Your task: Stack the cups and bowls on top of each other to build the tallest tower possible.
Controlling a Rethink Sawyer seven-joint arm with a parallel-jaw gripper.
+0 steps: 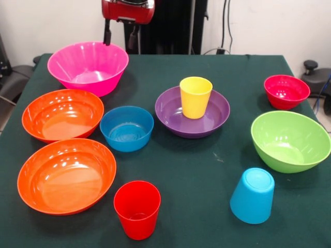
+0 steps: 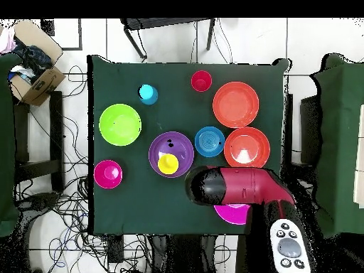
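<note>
My gripper (image 1: 120, 36) hangs open and empty above the table, just right of the magenta bowl (image 1: 88, 67). Two orange bowls (image 1: 62, 114) (image 1: 66, 175) sit in front of it. The small blue bowl (image 1: 126, 128) stands beside the purple bowl (image 1: 166, 109), which holds the upright yellow cup (image 1: 195, 96). The crimson bowl (image 1: 286, 91) and the lime green bowl (image 1: 289, 140) sit on the right. The red cup (image 1: 137, 209) stands upright at the front. The light blue cup (image 1: 252, 195) stands upside down. In the overhead view the arm (image 2: 234, 186) covers most of the magenta bowl (image 2: 233, 215).
The dark green table (image 1: 207, 170) ends close behind the magenta bowl. A cardboard box (image 2: 34, 78) and chairs stand off the table, and cables lie on the floor around it.
</note>
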